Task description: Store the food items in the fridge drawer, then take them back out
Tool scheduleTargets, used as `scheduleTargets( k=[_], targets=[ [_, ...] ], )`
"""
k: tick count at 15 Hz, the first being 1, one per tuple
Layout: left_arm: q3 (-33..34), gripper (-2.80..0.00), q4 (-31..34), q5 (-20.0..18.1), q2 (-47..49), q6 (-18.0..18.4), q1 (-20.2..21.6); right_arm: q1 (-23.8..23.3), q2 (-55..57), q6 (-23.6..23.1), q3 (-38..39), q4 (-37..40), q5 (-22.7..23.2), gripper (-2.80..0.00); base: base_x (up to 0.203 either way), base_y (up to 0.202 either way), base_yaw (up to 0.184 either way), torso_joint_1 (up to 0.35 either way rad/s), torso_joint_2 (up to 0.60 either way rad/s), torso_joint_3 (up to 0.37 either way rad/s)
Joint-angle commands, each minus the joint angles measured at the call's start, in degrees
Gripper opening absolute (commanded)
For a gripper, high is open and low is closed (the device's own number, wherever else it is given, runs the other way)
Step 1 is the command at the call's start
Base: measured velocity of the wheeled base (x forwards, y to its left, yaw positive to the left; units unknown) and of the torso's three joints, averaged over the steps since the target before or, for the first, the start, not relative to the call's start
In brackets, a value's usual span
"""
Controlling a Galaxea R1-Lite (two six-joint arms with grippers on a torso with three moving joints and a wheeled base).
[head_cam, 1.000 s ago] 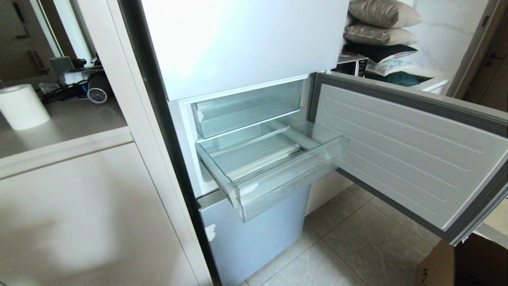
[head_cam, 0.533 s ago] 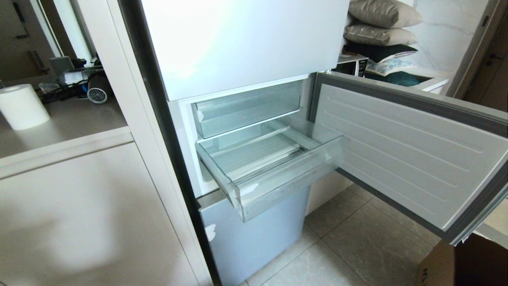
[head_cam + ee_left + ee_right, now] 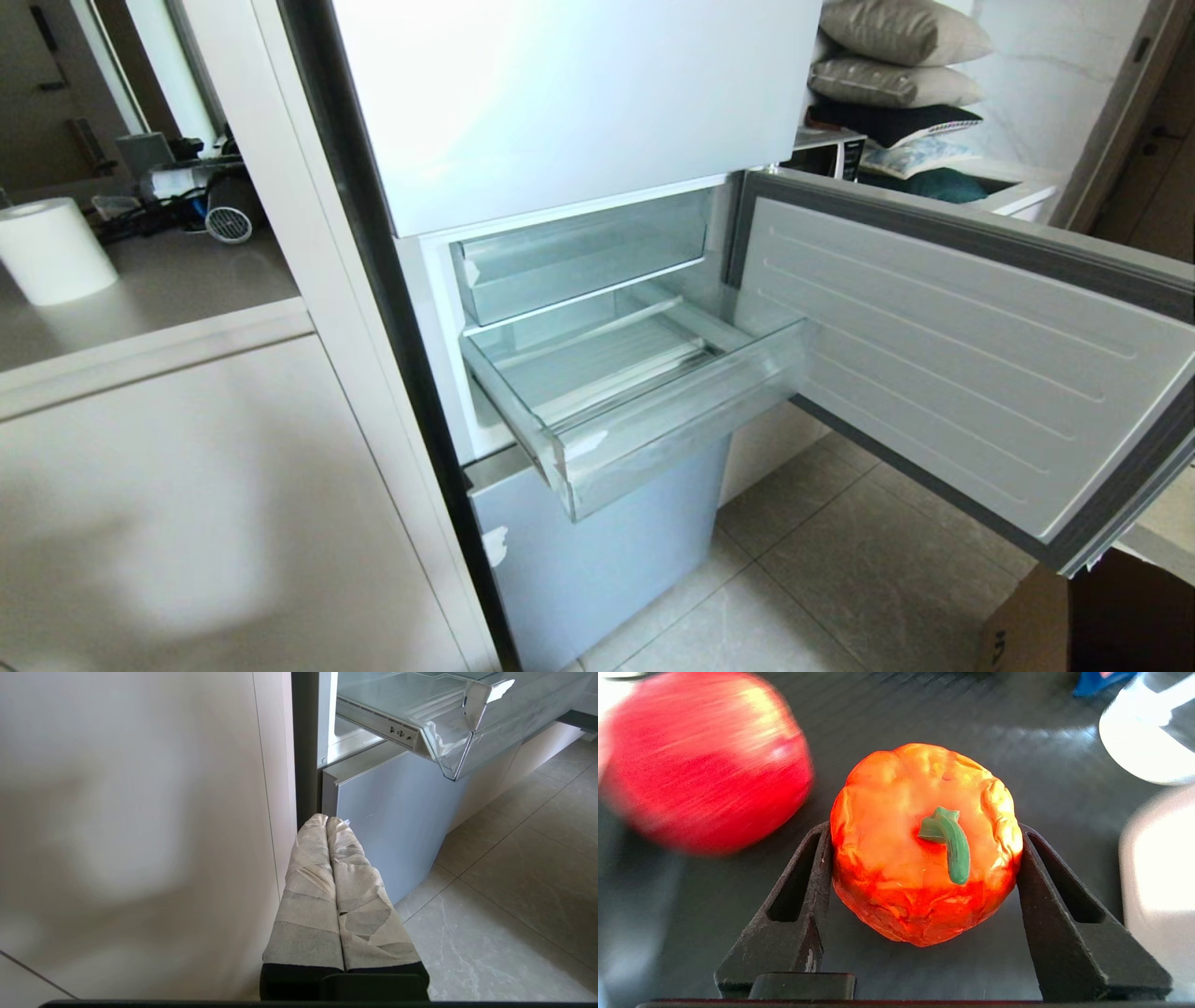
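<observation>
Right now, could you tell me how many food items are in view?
2. The orange-red fruit sits between the right gripper's fingers; the red fruit lies beside it on the dark surface. Neither shows in the head view.

- Orange-red fruit [image 3: 924, 844], centre of the right wrist view: glossy orange shading to red, green stem.
- Red fruit [image 3: 703, 760], upper left there: deep red with pale streaks.
- Fridge drawer [image 3: 653, 411], mid-frame in the head view: clear plastic.
- Lowest panel [image 3: 597, 551]: pale blue-grey.
- Pillows [image 3: 896, 56], upper right: grey-beige.
</observation>
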Motion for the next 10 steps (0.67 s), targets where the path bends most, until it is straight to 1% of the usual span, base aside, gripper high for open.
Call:
scheduleTargets(
  k=[1,5,7,8,10],
  targets=[
    [-0.06,-2.8,-0.01,0.0,0.09,0.02,0.02,0.75,-9.55,-0.02,6.94,-0.41,0.2,-2.8,0.0,0.0,0.0,0.0,0.0,0.0],
    [-0.06,-2.8,-0.01,0.0,0.09,0.02,0.02,4.4,-25.29,0.18,21.94,-0.54,0.46,-2.8,0.0,0.0,0.0,0.0,0.0,0.0],
    [-0.04,-2.8,-0.01,0.0,0.09,0.02,0.02,6.78,-33.44,0.15,29.84,-0.56,2.23,-2.8,0.0,0.0,0.0,0.0,0.0,0.0],
    [0.02,-2.8,-0.01,0.0,0.09,0.02,0.02,9.24,-37.34,0.18,34.57,-0.56,3.02,-2.8,0.0,0.0,0.0,0.0,0.0,0.0],
    [-0.04,-2.8,-0.01,0.0,0.09,0.02,0.02,18.41,-44.68,0.71,42.23,-0.48,4.14,-2.8,0.0,0.0,0.0,0.0,0.0,0.0]
  ],
)
